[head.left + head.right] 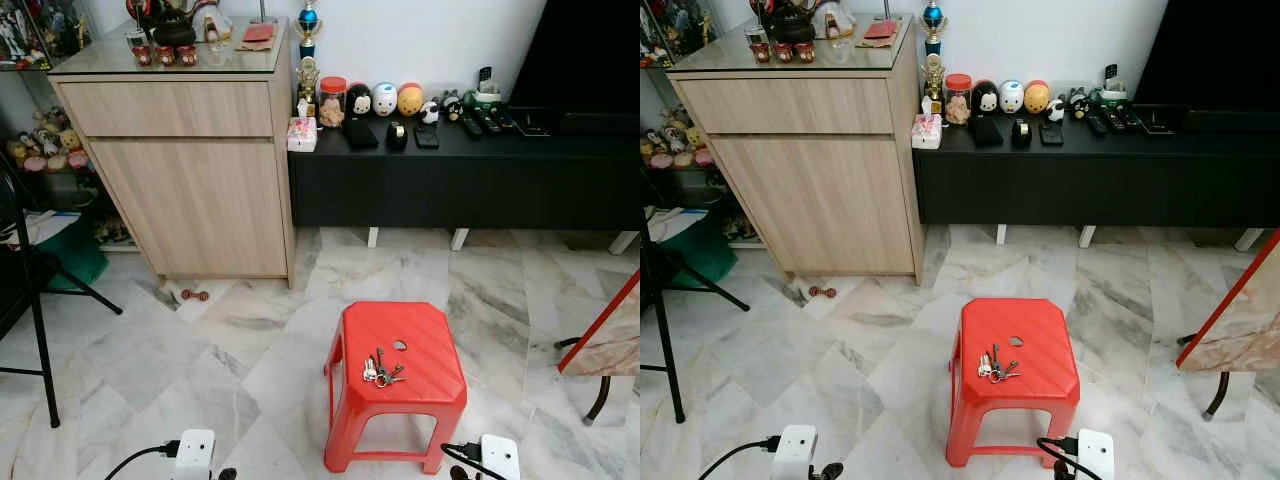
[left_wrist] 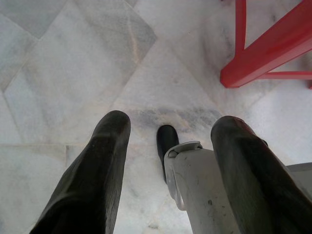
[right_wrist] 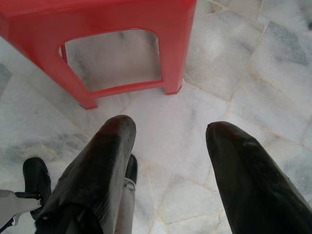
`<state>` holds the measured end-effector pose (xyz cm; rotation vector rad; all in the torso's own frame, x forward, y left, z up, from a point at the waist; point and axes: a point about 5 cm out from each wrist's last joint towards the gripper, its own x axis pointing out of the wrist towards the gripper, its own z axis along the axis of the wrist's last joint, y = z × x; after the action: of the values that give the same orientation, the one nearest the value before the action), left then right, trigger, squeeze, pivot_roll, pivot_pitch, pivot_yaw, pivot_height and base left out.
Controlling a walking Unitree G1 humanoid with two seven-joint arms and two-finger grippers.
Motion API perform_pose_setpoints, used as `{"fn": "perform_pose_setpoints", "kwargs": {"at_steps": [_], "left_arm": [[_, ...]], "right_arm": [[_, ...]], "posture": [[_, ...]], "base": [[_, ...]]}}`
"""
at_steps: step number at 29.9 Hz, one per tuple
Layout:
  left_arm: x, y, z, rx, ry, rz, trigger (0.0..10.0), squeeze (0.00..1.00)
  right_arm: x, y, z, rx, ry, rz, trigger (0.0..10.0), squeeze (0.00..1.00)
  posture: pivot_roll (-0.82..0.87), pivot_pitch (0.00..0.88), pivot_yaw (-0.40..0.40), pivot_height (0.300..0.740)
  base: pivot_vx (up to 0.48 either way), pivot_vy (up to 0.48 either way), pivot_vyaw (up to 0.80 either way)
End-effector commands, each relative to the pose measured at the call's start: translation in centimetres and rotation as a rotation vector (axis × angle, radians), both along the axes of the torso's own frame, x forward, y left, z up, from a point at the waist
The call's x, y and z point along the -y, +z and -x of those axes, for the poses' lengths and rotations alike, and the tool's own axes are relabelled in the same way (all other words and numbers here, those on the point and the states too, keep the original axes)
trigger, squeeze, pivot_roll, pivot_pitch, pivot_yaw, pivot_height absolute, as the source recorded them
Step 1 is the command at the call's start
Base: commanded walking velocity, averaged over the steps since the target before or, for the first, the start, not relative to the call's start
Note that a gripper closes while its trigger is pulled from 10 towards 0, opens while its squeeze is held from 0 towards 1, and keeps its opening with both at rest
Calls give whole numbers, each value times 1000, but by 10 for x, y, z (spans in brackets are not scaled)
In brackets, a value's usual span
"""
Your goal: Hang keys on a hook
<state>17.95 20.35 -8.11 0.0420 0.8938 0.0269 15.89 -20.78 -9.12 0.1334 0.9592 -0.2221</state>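
Marble floor [image 1: 150,360], wooden cabinet [image 1: 190,170] beside low black console [image 1: 450,175] against white wall [image 1: 420,40].

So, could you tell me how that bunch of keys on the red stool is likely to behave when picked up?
The keys look like several loose pieces on a ring, so they will probably dangle and splay rather than stay stiff. Lying flat on the smooth red stool, they may slide when nudged. They seem small and light.
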Motion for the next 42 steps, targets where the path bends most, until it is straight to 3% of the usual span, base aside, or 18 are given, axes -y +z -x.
{"fn": "perform_pose_setpoints", "kwargs": {"at_steps": [1,11,15,42], "left_arm": [[-1,2,-6,-16,27,6,10000,0],[-1,2,-6,-16,26,6,10000,0],[-3,3,-9,-8,31,1,10000,0],[-1,3,-8,-12,51,9,10000,0]], "right_arm": [[-9,1,-7,23,27,-73,10000,0],[-8,1,-6,23,27,-70,10000,0],[-7,-1,1,25,7,-93,10000,0],[-7,0,-1,31,8,-100,10000,0]], "posture": [[-32,0,-23,740],[-32,0,-23,740],[-19,0,-25,740],[-10,0,-34,740]], "base": [[0,0,0],[0,0,0],[0,0,0],[0,0,0]]}}
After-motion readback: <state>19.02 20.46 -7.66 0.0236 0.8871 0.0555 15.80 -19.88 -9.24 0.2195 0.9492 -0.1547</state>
